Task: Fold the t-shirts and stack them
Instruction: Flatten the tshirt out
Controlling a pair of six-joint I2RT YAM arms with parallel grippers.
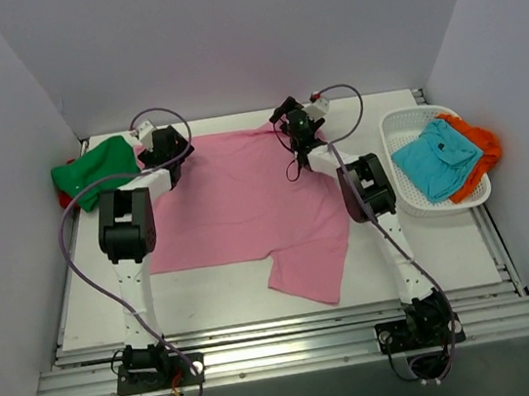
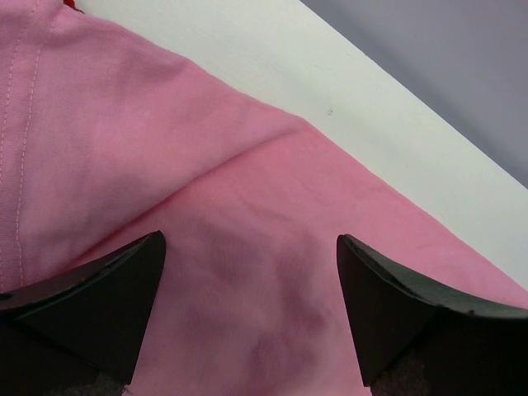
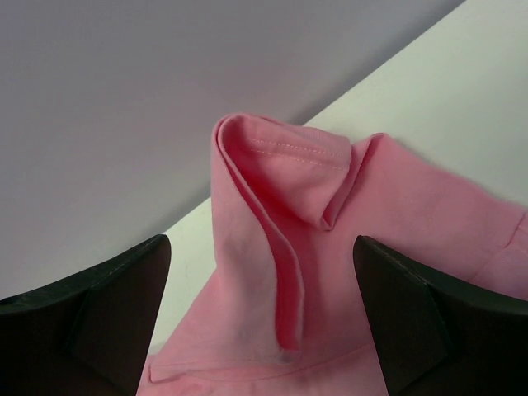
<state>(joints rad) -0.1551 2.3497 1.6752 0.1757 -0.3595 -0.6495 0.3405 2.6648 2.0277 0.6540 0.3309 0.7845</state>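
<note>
A large pink t-shirt (image 1: 237, 212) lies spread flat over the middle of the table. My left gripper (image 1: 167, 151) hovers over its far left corner, open; in the left wrist view only smooth pink cloth (image 2: 247, 165) shows between the black fingertips (image 2: 107, 297). My right gripper (image 1: 297, 134) is at the shirt's far right corner, open. In the right wrist view a raised, hemmed fold of pink cloth (image 3: 272, 214) stands between the spread fingertips (image 3: 404, 313) without touching them. A green t-shirt (image 1: 93, 168) with a red one (image 1: 65, 198) under it is bunched at the far left.
A white mesh basket (image 1: 401, 118) stands at the right edge with a teal t-shirt (image 1: 435, 159) and an orange one (image 1: 479, 143) in it. Grey walls close in the back and both sides. A metal rail (image 1: 286, 348) runs along the near edge.
</note>
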